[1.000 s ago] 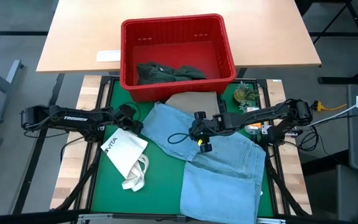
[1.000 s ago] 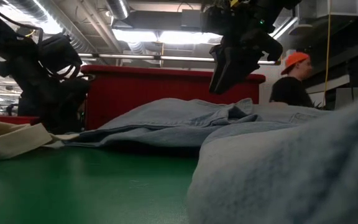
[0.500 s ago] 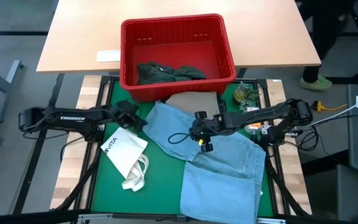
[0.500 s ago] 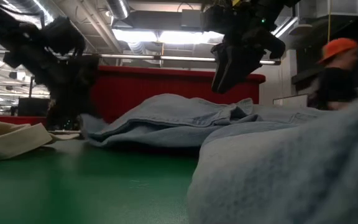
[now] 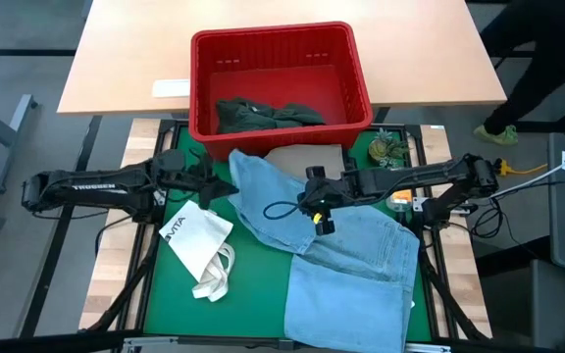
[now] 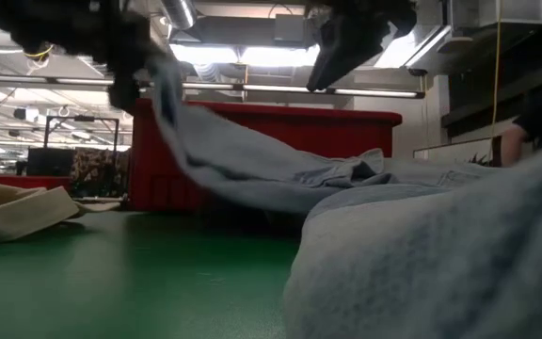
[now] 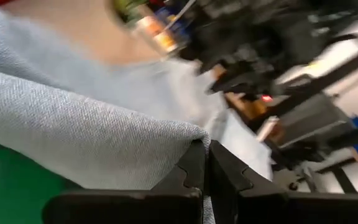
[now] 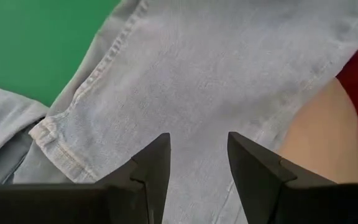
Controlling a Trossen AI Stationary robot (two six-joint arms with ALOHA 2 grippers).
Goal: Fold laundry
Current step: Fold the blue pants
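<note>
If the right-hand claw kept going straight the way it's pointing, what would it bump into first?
Most likely the light blue jeans. The right gripper hangs open above them, and the denim fills the gap between its fingers in the right wrist view. How far below it lies is hard to judge.

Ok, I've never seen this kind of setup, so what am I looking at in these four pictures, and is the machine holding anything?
It is a robot with two dark arms at a green table, each ending in a two-finger tool. One picture looks straight down, one looks level across the tabletop, and two come from cameras on the wrists. The left tool is shut on the edge of the light blue jeans, lifting that corner off the table, as the low view shows. The right tool hangs open above the jeans, holding nothing. Also on the table: a white tote bag, a beige piece partly under the jeans, and a red basket with a dark green garment inside.
</note>
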